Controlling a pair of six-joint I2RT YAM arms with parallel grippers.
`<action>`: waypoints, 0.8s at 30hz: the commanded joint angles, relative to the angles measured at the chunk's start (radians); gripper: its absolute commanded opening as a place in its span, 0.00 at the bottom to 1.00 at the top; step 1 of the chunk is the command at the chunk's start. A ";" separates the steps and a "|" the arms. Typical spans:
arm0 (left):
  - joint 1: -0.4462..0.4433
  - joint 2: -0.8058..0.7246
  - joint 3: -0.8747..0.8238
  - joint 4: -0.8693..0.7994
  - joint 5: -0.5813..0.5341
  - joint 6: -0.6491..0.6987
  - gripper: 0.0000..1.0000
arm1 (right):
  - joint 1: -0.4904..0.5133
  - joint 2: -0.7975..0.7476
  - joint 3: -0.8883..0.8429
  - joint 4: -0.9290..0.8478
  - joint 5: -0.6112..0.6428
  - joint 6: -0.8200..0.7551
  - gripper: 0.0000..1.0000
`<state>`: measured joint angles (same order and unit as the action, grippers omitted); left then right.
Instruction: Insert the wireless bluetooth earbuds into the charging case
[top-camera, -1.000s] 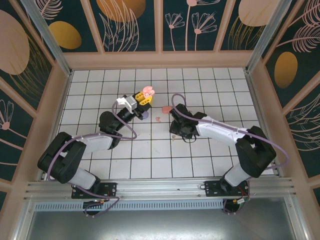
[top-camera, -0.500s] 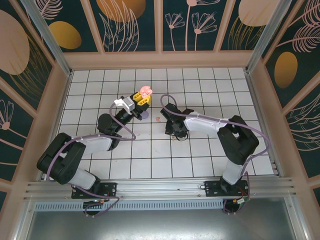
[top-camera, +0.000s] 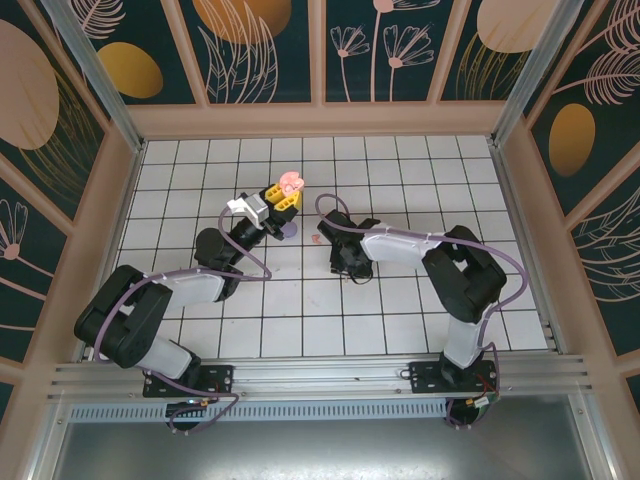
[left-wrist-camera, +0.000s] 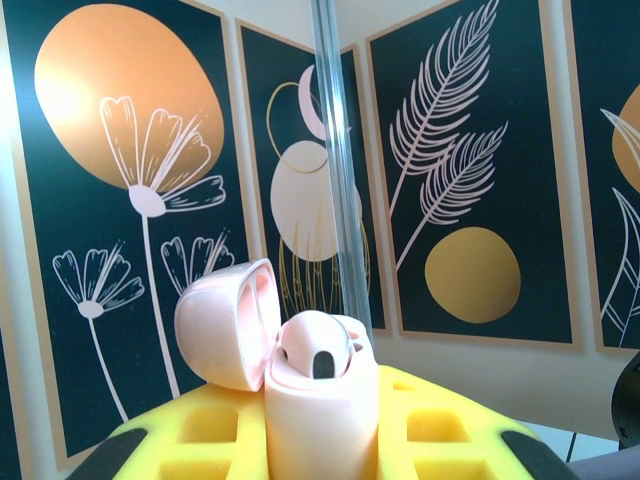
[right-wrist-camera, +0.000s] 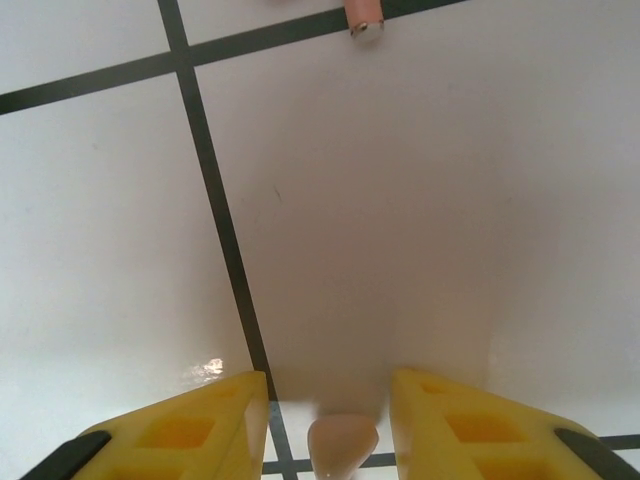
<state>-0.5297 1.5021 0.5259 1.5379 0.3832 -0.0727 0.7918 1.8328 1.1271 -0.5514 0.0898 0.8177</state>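
The right gripper (right-wrist-camera: 328, 385) is down at the tiled floor. Its yellow fingers stand parted either side of a salmon-pink earbud (right-wrist-camera: 342, 440), not yet pinching it. I can't tell which way its stem runs. A second earbud (right-wrist-camera: 362, 15) lies straight ahead of those fingertips. Off to that gripper's left, the left gripper (top-camera: 283, 197) clamps the pink charging case (left-wrist-camera: 320, 400), lid open.

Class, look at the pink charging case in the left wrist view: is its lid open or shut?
Open. The lid stands tipped back to the left of the case body, baring the inside.
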 joint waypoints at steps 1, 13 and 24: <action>-0.003 0.010 -0.009 0.065 -0.007 -0.004 0.00 | 0.012 0.034 0.021 -0.029 0.013 -0.005 0.37; -0.003 0.015 -0.008 0.065 -0.001 -0.007 0.00 | 0.030 0.014 -0.004 -0.043 0.014 -0.006 0.35; -0.003 0.022 0.005 0.060 0.006 -0.016 0.00 | 0.034 0.000 -0.024 -0.041 0.014 -0.008 0.33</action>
<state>-0.5297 1.5146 0.5232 1.5448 0.3840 -0.0731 0.8070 1.8355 1.1275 -0.5617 0.1230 0.8173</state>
